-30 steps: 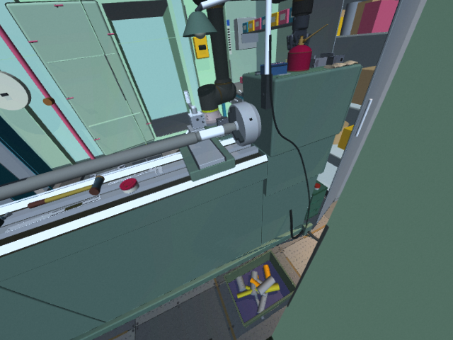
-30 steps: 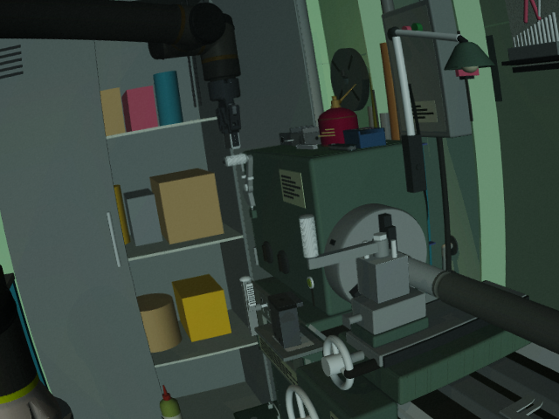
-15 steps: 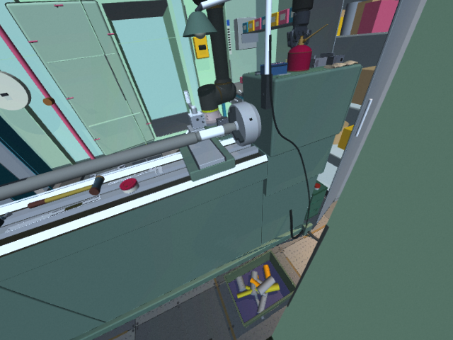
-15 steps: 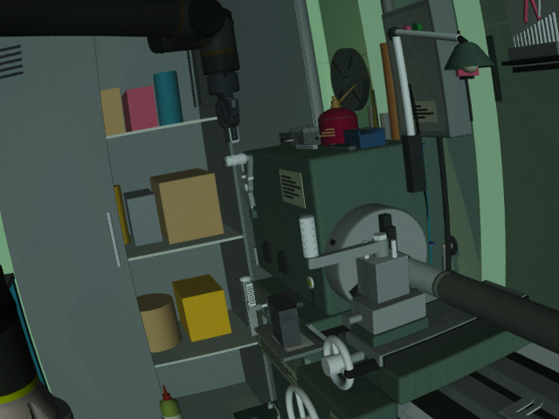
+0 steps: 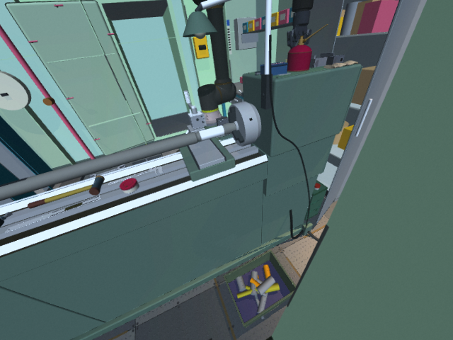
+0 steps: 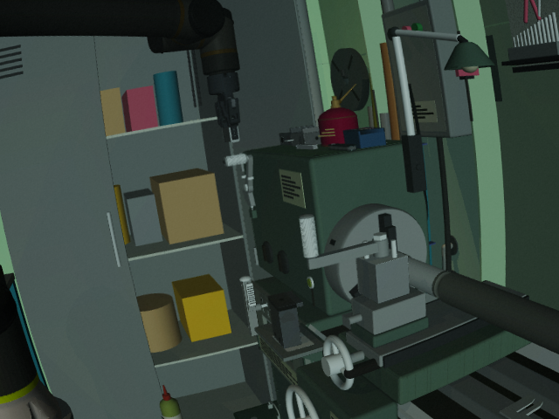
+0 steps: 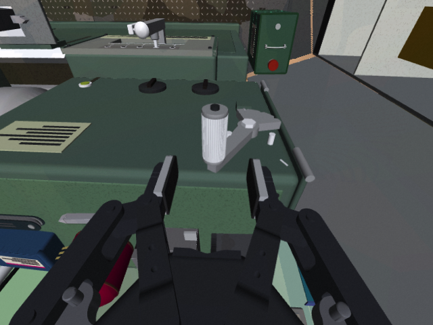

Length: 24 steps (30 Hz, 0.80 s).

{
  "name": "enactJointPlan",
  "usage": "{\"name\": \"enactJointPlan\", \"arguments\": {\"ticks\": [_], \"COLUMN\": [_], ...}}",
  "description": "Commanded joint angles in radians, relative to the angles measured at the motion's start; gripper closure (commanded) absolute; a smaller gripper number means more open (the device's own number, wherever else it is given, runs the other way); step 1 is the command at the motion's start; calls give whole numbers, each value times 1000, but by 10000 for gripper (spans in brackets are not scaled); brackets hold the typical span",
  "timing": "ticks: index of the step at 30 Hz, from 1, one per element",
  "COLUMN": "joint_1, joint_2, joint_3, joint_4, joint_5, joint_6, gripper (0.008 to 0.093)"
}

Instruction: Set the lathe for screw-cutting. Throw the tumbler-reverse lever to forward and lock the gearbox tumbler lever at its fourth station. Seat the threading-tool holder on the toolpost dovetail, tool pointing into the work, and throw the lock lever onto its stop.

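The green headstock [image 6: 343, 216] carries the tumbler-reverse lever [image 7: 224, 140] on its front face, near the upper corner. The lever has a white knurled handle [image 6: 237, 159] on a grey arm. Below it, the gearbox tumbler lever [image 7: 148, 30] with a white ball knob stands over a row of notches. The dark threading-tool holder [image 6: 285, 318] sits on a ledge in front of the carriage. The grey toolpost [image 6: 383, 277] stands beside the chuck [image 5: 246, 123], with its lock lever [image 6: 345, 252] reaching out to a white grip. My gripper [image 7: 210, 183] hovers just above the tumbler-reverse handle. It is open and holds nothing.
Behind the headstock stands a grey cabinet [image 6: 149, 216] with boxes on its shelves. A red oil can [image 6: 337, 126] and a blue box [image 6: 365, 137] sit on the headstock top. A long grey bar [image 5: 109, 161] runs from the chuck over the bed. A mallet [image 5: 66, 193] lies on the bed.
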Motion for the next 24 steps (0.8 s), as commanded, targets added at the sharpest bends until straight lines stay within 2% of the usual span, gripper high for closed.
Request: {"name": "enactJointPlan", "arguments": {"ticks": [1, 11, 19, 24], "joint_1": [0, 0, 0, -1], "joint_2": [0, -1, -9, -8], "joint_3": [-1, -5, -110, -116], "joint_4": [0, 5, 114, 124], "joint_5": [0, 0, 0, 0], "joint_6": [0, 0, 0, -1], "gripper": [384, 384, 384, 384]}}
